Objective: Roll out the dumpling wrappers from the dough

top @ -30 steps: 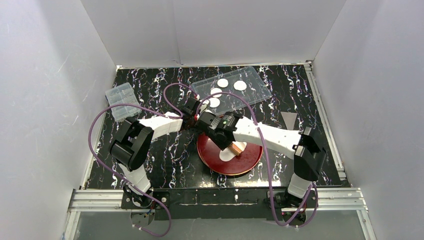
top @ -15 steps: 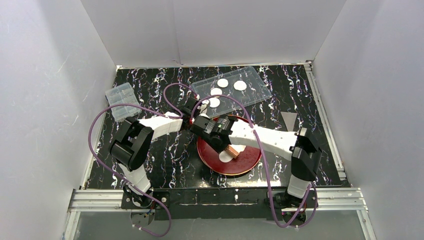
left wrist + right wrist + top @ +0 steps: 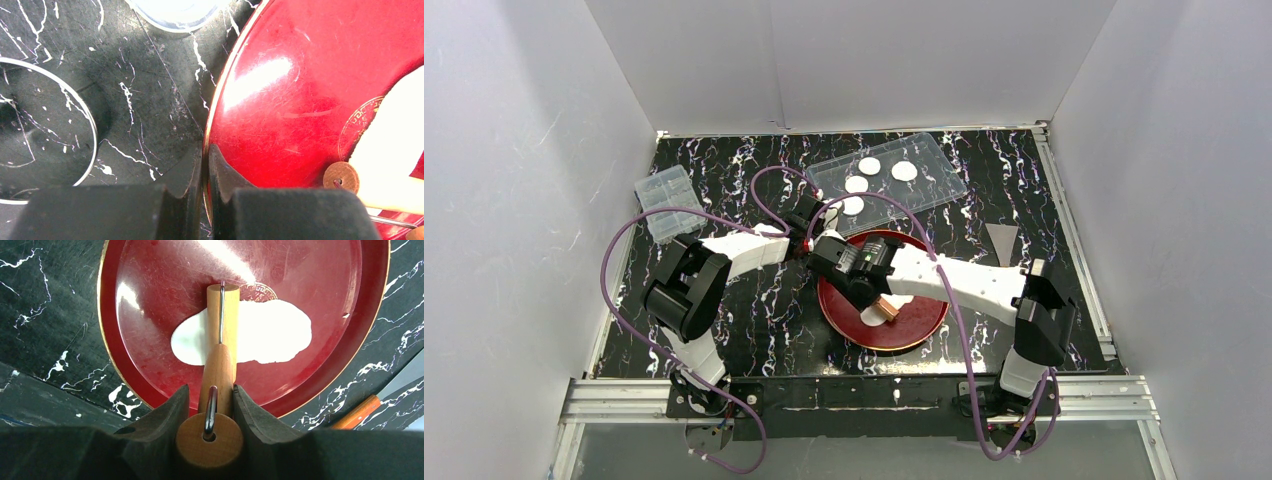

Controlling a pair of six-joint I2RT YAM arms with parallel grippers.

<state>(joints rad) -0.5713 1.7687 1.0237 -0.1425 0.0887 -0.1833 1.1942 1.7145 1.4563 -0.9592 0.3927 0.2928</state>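
A: Counting the dumpling wrappers first?
B: Four. Neat, round, white, lying apart from one another inside one clear tray, set slantwise toward the far edge of the table, right of the middle.

A: And the dough?
B: One piece only. Flattened to a thin, lopsided sheet, lying on the single red plate by the middle of the near edge. Mostly hidden under the right arm from above; plain from the right wrist.

A: Rolling pins?
B: One, wooden. Laid across one end of the sheet and touching it, with a thin wire running along the top.

A: State of the right tool?
B: Closed around the pin's handle, one dark finger on either side, the round wooden end cap nearest the wrist camera.

A: Left tool?
B: Pinched shut on the plate's gold rim, at the far left side of the plate, one finger inside the rim and one outside.

A: Anything else on the table?
B: One clear lidded box near the left edge. One grey wedge-shaped piece toward the right edge. One orange handle just off the plate; cannot tell what kind. Two clear round rims beside the plate, seen from the left wrist only.
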